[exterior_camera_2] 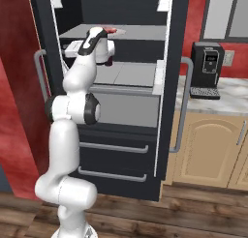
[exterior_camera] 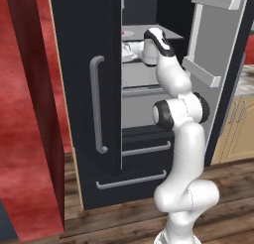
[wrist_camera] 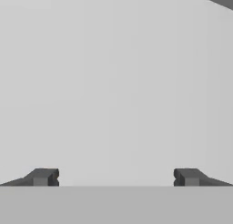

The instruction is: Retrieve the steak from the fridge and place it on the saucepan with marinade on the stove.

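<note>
White arm links rise from the base to reach into the open fridge (exterior_camera_2: 121, 150), so the end effector (wrist_camera: 116, 177) sits at shelf height, its fingertips (wrist_camera: 45, 176) spread wide with nothing between them and only pale grey surface ahead. Farther in, on the upper shelf (exterior_camera_2: 140, 33), a small reddish lump that is likely the steak (exterior_camera_2: 110, 29) lies just beyond the wrist, but the hand is turned to the left door's inner side, pushing that door wider open.
</note>
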Controlling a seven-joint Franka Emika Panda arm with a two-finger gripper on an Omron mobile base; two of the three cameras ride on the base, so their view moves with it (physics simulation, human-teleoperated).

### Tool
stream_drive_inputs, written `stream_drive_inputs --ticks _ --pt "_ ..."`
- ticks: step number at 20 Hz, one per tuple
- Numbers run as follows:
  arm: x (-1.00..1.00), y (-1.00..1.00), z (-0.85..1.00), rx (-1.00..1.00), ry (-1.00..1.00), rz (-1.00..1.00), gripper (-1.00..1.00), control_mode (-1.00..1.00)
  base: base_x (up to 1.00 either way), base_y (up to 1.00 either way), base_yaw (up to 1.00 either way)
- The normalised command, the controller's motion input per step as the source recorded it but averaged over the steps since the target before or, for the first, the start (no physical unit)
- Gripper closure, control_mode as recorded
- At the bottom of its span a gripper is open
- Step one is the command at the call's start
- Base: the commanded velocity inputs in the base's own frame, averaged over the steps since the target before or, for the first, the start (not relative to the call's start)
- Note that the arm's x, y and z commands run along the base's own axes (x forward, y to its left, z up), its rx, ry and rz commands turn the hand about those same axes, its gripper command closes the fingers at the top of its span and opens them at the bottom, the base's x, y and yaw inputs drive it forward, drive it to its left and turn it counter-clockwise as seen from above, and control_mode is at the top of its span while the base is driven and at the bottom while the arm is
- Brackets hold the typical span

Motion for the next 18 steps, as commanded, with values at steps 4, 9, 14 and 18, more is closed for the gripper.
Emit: stream_drive_inputs --ticks 4,9,14,18 --pt "-0.07 0.5 0.0 0.0 0.02 0.0 -1.0 -1.0 0.0 0.0 0.0" --pt "-0.19 0.44 0.0 0.0 0.01 0.0 -1.0 -1.0 0.0 0.0 0.0" --pt "-0.2 0.38 0.0 0.0 0.0 0.0 -1.0 -1.0 0.0 0.0 0.0" --pt "-0.19 0.44 0.0 0.0 0.01 0.0 -1.0 -1.0 0.0 0.0 0.0"
